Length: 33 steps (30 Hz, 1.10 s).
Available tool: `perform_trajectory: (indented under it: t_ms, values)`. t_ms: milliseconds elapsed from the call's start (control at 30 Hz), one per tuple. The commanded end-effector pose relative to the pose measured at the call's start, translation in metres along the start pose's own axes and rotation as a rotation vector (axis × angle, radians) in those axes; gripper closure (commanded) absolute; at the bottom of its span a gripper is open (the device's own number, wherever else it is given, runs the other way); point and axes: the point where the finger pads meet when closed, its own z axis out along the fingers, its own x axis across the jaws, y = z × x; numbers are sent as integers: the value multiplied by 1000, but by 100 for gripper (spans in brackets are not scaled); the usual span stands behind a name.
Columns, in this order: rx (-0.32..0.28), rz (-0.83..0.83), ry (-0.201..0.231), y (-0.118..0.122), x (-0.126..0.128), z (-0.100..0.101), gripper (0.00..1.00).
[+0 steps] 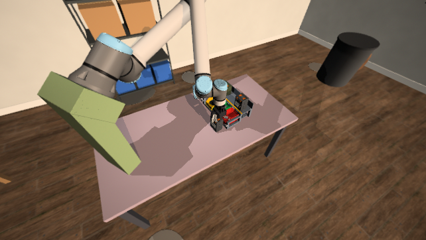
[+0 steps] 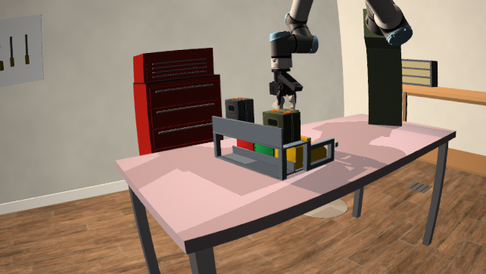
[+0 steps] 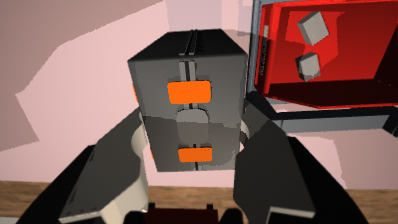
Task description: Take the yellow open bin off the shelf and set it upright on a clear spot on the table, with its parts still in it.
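The yellow open bin (image 1: 208, 103) (image 2: 291, 157) sits in the grey shelf (image 2: 247, 131) on the table, at the end of the row beside the green bin. Its parts are not clear in these views. My gripper (image 1: 216, 119) (image 2: 285, 104) (image 3: 194, 102) is shut on a dark grey case with orange latches (image 1: 217, 126) (image 3: 192, 125). It holds the case upright beside the shelf, near the red bin. In the exterior view the held case is hidden behind the olive case.
A green bin (image 1: 227, 105) (image 2: 263, 149) and a red bin (image 1: 231, 114) (image 2: 245, 144) (image 3: 350, 94) share the shelf; the red one holds grey blocks. An olive case (image 2: 275, 126) and another dark case (image 1: 240, 101) (image 2: 238, 109) stand at the shelf. The green arm stand (image 1: 99, 132) (image 2: 384, 83) is farther along.
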Motion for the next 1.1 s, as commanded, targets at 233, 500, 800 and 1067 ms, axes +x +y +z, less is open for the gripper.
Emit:
perform_trajectory:
  t_ms: [233, 500, 800, 1067]
  values:
    - [0, 0, 1, -8, 2, 0, 100]
    - [0, 0, 1, -8, 2, 0, 100]
    - [0, 0, 1, -14, 2, 0, 100]
    - [0, 0, 1, -14, 2, 0, 100]
